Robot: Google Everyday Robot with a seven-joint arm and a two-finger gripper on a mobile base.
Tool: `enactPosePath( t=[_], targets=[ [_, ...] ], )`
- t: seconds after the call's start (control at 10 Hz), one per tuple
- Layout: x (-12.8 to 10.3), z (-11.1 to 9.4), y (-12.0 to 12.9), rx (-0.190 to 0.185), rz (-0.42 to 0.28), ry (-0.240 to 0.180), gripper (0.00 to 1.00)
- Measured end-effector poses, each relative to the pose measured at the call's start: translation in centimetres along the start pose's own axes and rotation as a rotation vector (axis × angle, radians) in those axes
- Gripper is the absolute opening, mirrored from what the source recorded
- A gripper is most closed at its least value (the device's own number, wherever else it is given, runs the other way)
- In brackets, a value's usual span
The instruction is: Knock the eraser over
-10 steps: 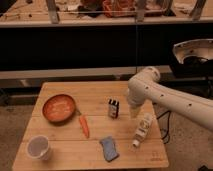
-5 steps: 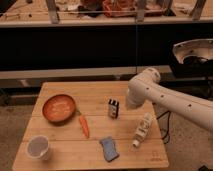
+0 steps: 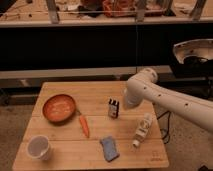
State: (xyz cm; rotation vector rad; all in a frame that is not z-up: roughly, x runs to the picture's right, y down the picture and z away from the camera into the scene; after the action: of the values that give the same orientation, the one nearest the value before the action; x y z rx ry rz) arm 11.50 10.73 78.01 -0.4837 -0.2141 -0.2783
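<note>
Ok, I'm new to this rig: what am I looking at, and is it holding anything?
One camera looks down on a wooden table. The white curved shape from the right is the robot's single arm. Its gripper is at the arm's tip, just right of the eraser, the small dark block standing upright; it seems to hold nothing. Also on the table: an orange bowl, a carrot, a white cup, a blue-grey pad and a white bottle lying down.

Pincer (image 3: pixel 128 104) hangs just right of the upright eraser (image 3: pixel 113 108), with what looks like a narrow gap between. Carrot (image 3: pixel 84 125) and bowl (image 3: pixel 59 107) block the left; blue pad (image 3: pixel 109 148) and white bottle (image 3: pixel 142 129) crowd the front. Tabletop (image 3: pixel 95 92) behind the eraser is open.
</note>
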Motion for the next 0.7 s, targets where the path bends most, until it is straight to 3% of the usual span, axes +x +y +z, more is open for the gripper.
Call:
enactPosePath(
  t=[0.7],
  targets=[
    [-1.1, 0.9, -0.8, -0.005, -0.054, -0.042, 0.04]
  ],
)
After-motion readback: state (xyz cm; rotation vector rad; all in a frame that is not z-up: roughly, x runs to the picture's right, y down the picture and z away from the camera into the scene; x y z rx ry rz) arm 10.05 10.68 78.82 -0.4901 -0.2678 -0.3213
